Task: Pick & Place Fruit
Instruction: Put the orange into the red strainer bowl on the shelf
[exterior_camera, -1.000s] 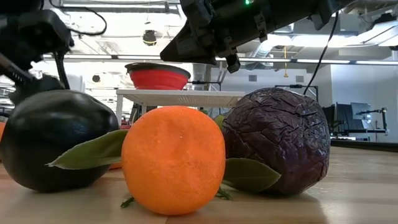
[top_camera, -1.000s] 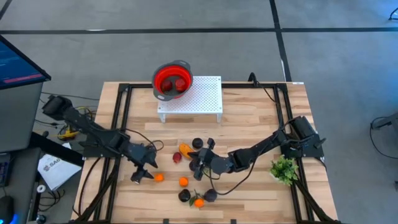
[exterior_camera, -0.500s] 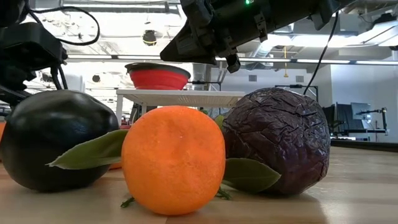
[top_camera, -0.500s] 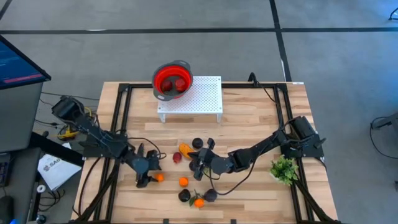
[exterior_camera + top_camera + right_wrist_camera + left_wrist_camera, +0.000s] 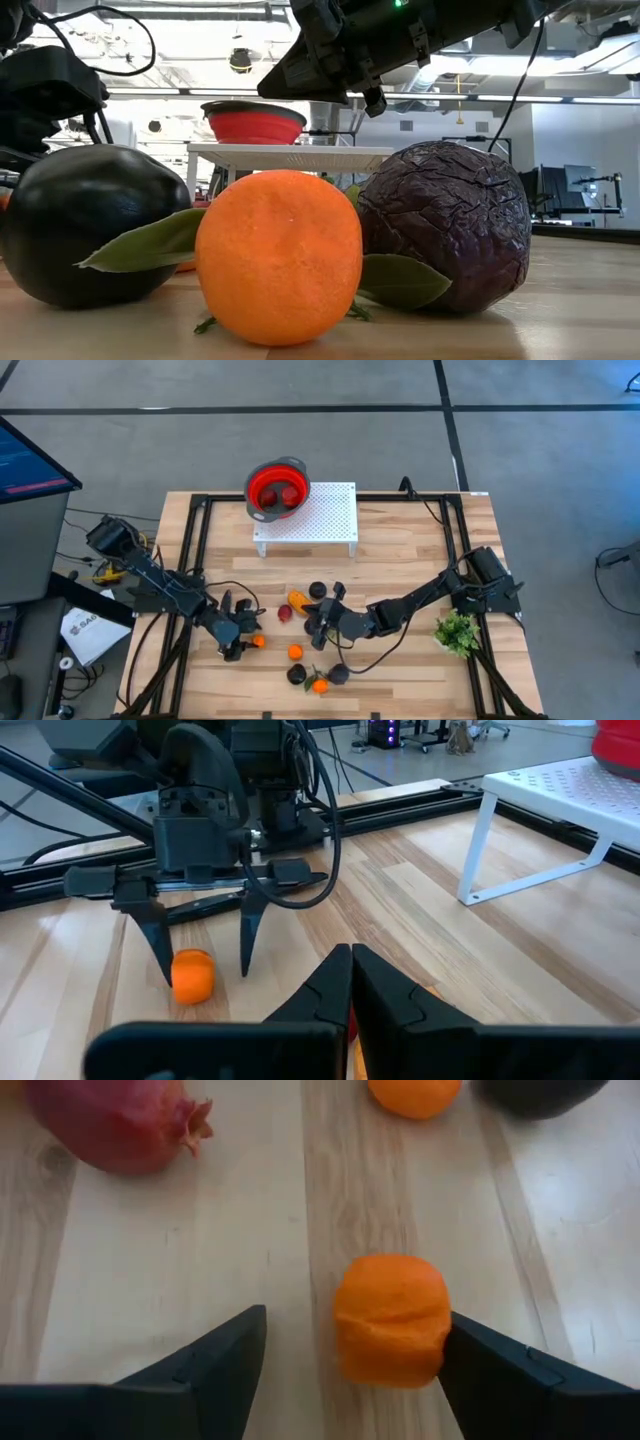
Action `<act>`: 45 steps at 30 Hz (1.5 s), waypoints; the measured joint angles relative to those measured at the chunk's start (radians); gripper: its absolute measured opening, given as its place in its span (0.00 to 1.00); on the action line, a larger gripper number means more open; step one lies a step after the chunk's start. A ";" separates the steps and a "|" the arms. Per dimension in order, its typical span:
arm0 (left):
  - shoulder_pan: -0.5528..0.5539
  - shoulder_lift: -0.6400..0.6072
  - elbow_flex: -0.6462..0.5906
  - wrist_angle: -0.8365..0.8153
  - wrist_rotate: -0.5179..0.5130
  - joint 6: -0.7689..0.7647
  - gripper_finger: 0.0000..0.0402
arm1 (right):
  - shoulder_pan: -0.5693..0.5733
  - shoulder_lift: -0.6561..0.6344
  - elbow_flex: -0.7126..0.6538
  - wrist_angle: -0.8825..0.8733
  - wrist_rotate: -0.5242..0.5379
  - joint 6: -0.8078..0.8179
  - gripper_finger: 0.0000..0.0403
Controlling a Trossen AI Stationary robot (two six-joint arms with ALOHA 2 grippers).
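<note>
- Orange ball [image 5: 392,1320] is lying on your desk [image 5: 150,1280], between your left gripper's [image 5: 352,1348] spread fingers [image 5: 215,1365], touching one.
- Right gripper [image 5: 351,982] is hovering, fingers clenched together.

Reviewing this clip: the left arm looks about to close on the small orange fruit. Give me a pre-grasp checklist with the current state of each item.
1. Left gripper open: ok.
2. Small orange fruit between the fingers: ok, though off-centre, against one finger.
3. Fingertips down at table level: ok, per the right wrist view.
4. Neighbouring red fruit outside the closing path: ok.
5. Right gripper out of the way: ok; shut, near the middle of the table.
6. Red bowl has room: ok, though some red fruit is already inside.
</note>
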State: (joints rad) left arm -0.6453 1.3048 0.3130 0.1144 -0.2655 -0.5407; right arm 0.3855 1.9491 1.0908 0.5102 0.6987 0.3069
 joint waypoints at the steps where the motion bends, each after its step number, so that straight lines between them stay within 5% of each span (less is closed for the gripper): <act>1: 0.000 0.000 0.000 0.000 0.000 0.000 0.63 | 0.000 0.000 0.000 0.000 0.000 0.000 0.01; 16: 0.000 -0.096 0.001 0.009 -0.003 0.005 0.29 | 0.000 -0.001 0.000 0.000 0.000 0.000 0.01; 23: 0.001 -0.286 0.001 0.026 -0.104 0.044 0.31 | 0.000 -0.001 0.000 0.000 0.000 0.000 0.01; 30: 0.002 -0.456 0.001 0.250 -0.217 0.400 0.35 | -0.001 -0.001 0.000 0.000 0.000 0.000 0.01; 38: 0.060 -0.488 0.002 0.624 -0.265 0.946 0.32 | -0.001 -0.001 0.000 0.000 0.000 0.000 0.01; 45: 0.248 -0.487 0.068 0.691 -0.399 1.103 0.34 | -0.001 -0.001 0.000 0.000 0.000 0.000 0.01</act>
State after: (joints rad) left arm -0.3969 0.8181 0.3814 0.8057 -0.6647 0.5623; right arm 0.3847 1.9484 1.0908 0.5102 0.6987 0.3067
